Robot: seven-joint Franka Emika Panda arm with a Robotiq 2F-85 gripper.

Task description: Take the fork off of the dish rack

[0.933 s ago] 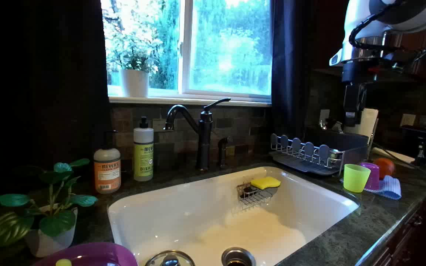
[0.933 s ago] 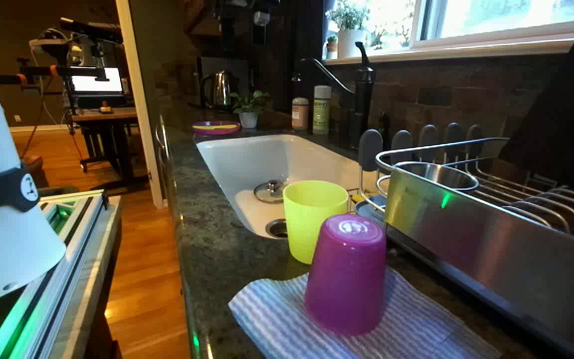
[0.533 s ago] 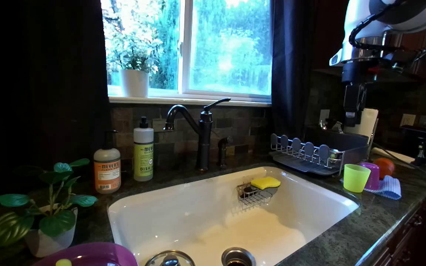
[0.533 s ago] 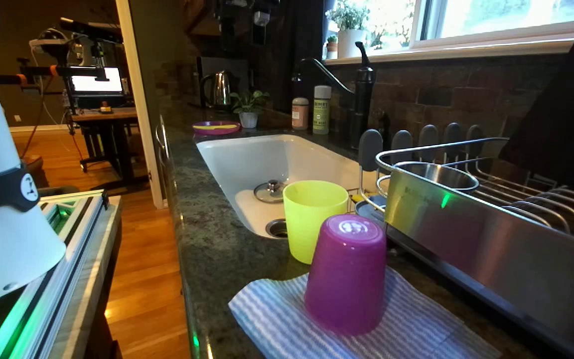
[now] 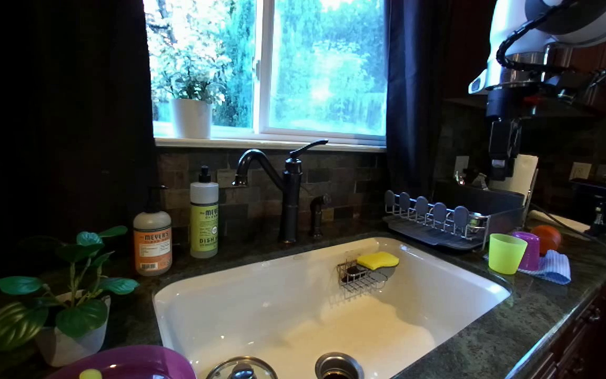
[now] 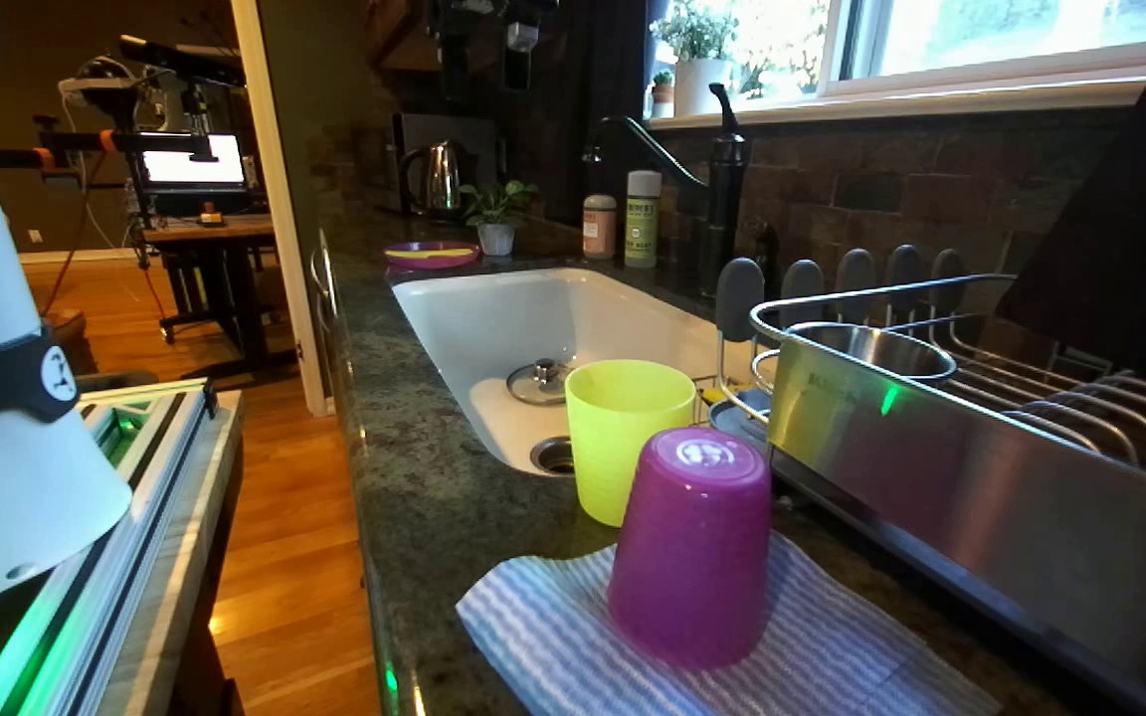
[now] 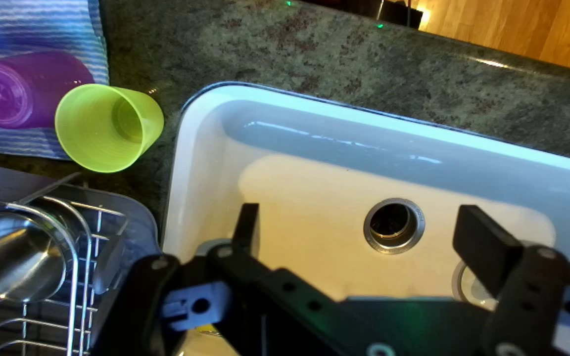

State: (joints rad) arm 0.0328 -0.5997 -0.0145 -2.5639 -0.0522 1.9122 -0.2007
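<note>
I can't spot the fork in the dish rack (image 6: 981,487) by the back edge of the counter (image 6: 434,497), but it's likely light, stiff and slick, so the gripper (image 7: 361,230), jaws spread empty above the sink (image 7: 295,212), would best pinch its handle.

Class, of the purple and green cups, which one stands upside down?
The purple cup, on the striped cloth: its base faces up; the green cup stands mouth upward.
</note>
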